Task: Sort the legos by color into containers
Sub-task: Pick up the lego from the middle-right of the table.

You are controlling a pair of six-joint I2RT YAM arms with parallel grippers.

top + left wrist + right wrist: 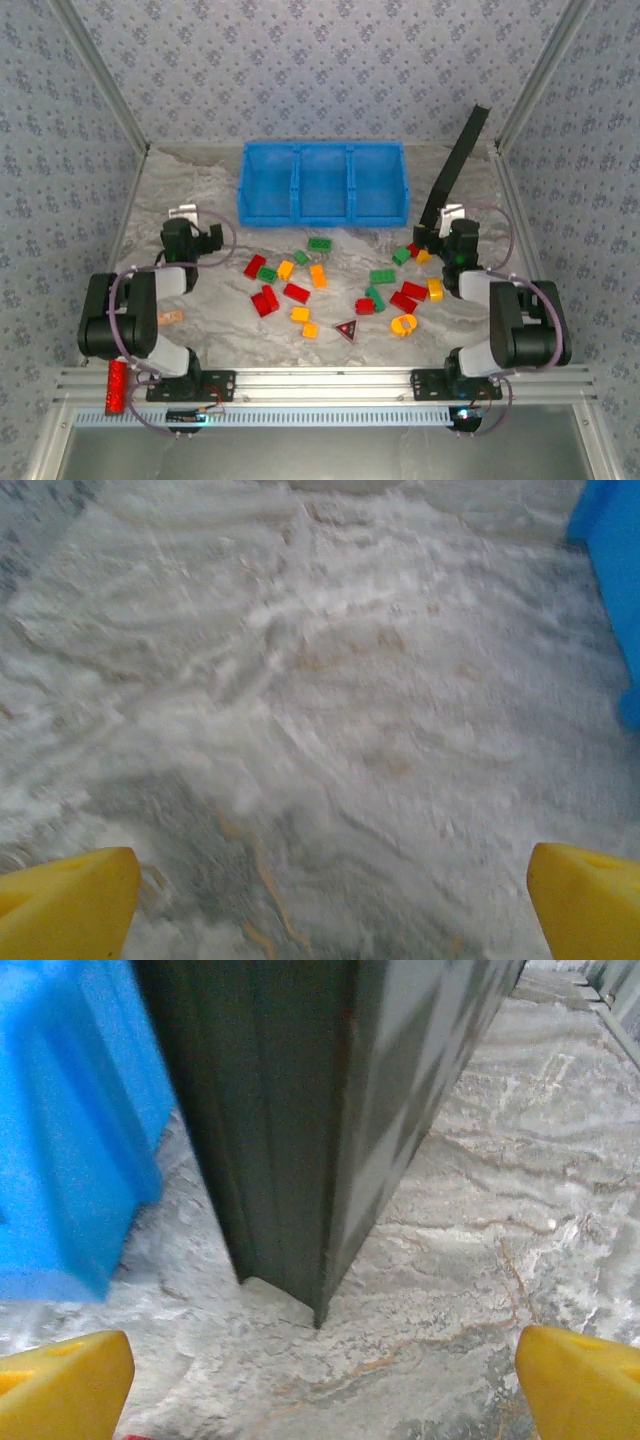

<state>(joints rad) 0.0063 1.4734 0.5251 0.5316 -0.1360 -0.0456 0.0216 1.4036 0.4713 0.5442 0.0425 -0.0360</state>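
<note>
A: Starting at the left claw, yellow-tipped and two-fingered?
B: Released, spread wide, gripping nothing. Moving over bare grey-white marbled counter, with a corner of the bright blue three-compartment plastic tray at the right edge.
A: And the right claw?
B: Same: splayed open, empty. Pointed at the foot of a dark grey flat-sided post standing just beside the tray's end wall.
A: Outward from there?
B: From above: about twenty small studded plastic legos in red, green and yellow-orange, scattered across the counter between the two arms, on the near side of the tray. A few just beside the right claw; well apart from the left. None in any compartment, so sorting apparently not yet begun.
A: Why so?
B: Probably moving open on either flank to split the pile, tray within reach of both. Best to skip the dark red triangle piece.
</note>
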